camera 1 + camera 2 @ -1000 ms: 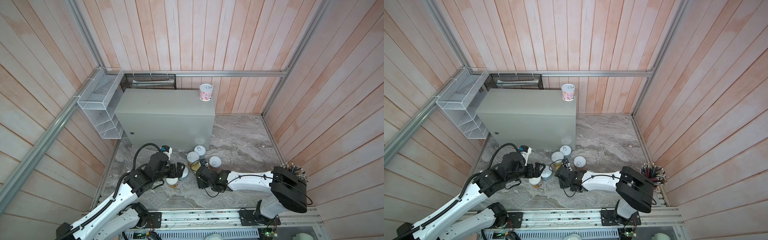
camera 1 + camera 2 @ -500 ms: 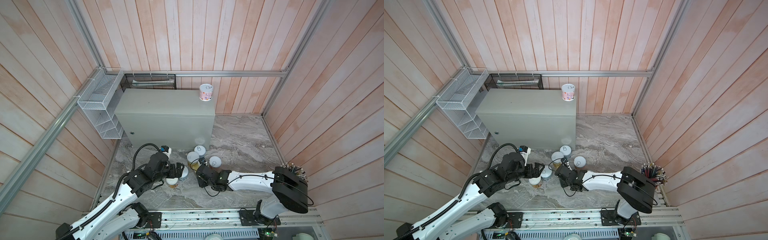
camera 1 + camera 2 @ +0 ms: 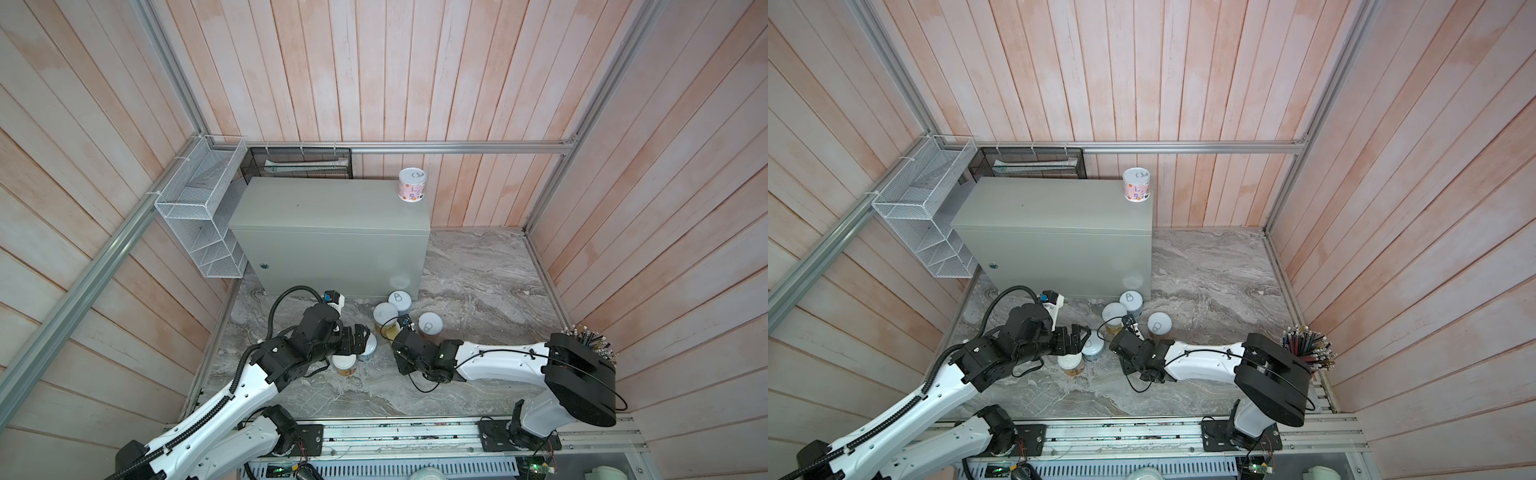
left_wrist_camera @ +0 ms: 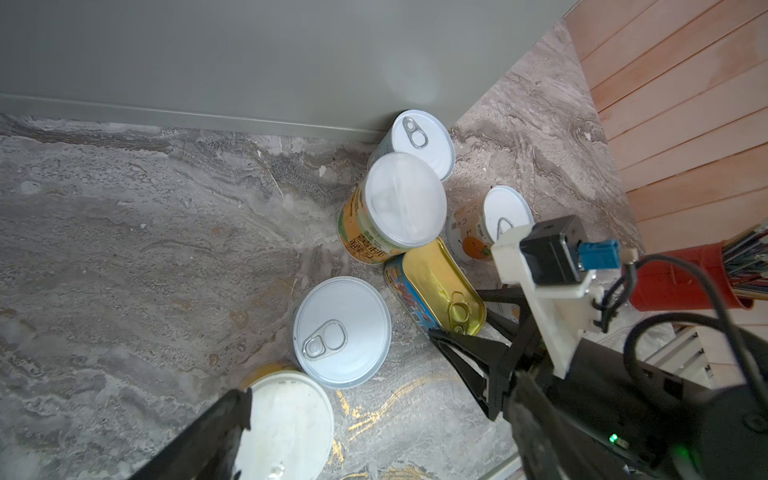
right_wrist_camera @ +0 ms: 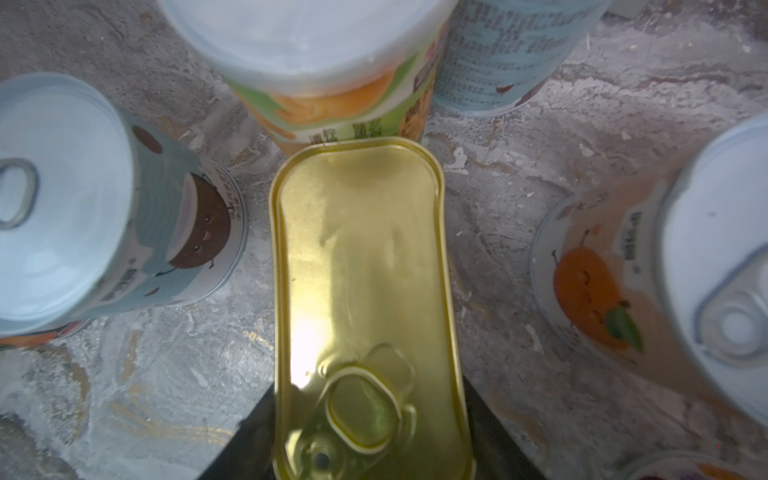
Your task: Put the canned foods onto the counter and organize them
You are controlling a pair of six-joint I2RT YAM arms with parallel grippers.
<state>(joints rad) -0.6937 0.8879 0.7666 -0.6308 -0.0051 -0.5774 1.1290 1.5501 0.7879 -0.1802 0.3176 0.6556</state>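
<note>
1. R gripper: clamped on gold-top tin at its pull-tab end. Tin sits amid the floor cans; lifted or not, can't tell.
2. L gripper: jaws wide, empty, over white-lid can & blue pull-tab can.
3. Counter: one pink can on top, far R corner.
4. Marble floor: plastic-lid orange can, pale-blue can by counter base, orange-fruit can.

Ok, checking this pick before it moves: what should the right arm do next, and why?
Probably lift straight up. The right gripper is shut on the gold-topped tin at its pull-tab end, with an orange-labelled can close against the far end and more cans on both sides; rising first should clear them before heading to the counter.
</note>
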